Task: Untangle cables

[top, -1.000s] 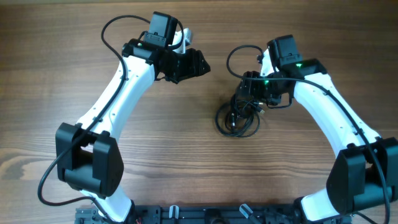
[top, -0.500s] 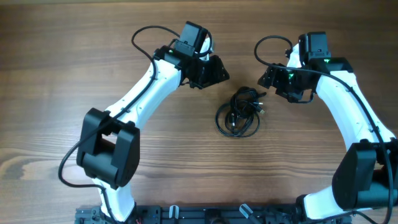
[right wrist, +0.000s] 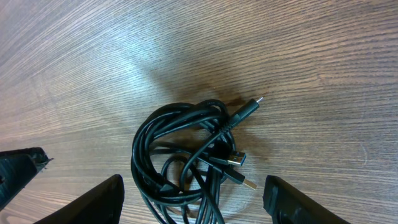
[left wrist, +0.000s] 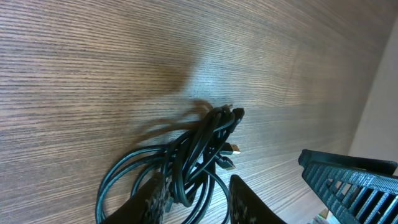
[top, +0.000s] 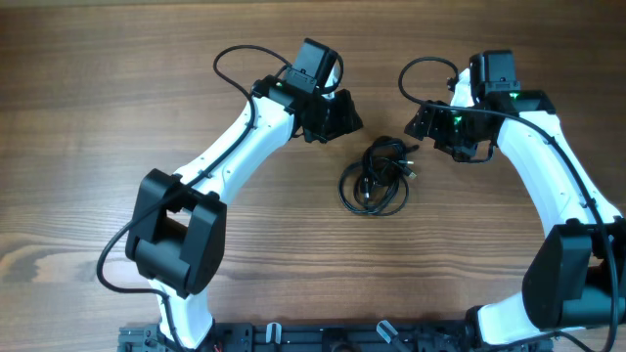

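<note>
The cables (top: 376,178) lie as one tangled black bundle of loops on the wooden table, plug ends sticking out toward the upper right. My left gripper (top: 342,115) hovers up and left of the bundle, apart from it. In the left wrist view the cables (left wrist: 186,155) show beyond my left gripper (left wrist: 196,183), whose jaws stand a little apart with nothing gripped. My right gripper (top: 421,122) hangs up and right of the bundle. The right wrist view has the cables (right wrist: 186,155) and their USB plugs between the widely spread fingers of my right gripper (right wrist: 193,183), which is open.
Bare wooden table (top: 88,117) spreads all around the bundle. The two grippers face each other across it. The right gripper's ribbed finger (left wrist: 351,183) shows at the right edge of the left wrist view. Both arm bases stand at the front edge.
The left arm swung right toward the bundle and its jaws narrowed. The right gripper slid level from above the bundle to the right, then held still.
</note>
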Tool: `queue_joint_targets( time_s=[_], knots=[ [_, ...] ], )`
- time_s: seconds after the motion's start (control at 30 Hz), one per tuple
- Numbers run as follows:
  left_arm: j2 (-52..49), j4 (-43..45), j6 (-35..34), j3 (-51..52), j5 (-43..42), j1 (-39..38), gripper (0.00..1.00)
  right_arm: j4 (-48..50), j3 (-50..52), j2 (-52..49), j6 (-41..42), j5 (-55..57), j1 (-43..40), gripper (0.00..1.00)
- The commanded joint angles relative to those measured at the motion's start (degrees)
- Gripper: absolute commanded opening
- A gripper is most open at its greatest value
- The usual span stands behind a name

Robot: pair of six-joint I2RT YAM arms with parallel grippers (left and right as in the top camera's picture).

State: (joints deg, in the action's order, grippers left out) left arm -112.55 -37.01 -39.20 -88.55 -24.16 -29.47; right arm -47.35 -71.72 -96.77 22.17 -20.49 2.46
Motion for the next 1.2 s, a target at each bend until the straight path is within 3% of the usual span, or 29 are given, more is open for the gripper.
queue_joint_targets(
  time_s=[0.0,0.7,1.0,1.17],
  knots=[
    [-0.7,0.2,-1.0,0.6,3.0,-1.5,0.34,-0.1,-1.4,-0.7,-1.2,0.1,-0.1,0.74],
    [-8.0,-0.2,-3.0,0.6,5.7,-6.4,0.26,-1.0,-1.4,-0.7,-2.6,0.2,-0.1,0.74],
    [-9.5,0.2,-3.0,0.6,5.9,-6.4,0.04,-2.1,-1.4,-0.7,-2.7,0.1,-0.1,0.74],
    [-9.5,0.2,-3.0,0.6,7.3,-6.4,0.04,-2.2,-1.4,-0.7,-2.7,0.1,-0.1,0.74]
  ],
)
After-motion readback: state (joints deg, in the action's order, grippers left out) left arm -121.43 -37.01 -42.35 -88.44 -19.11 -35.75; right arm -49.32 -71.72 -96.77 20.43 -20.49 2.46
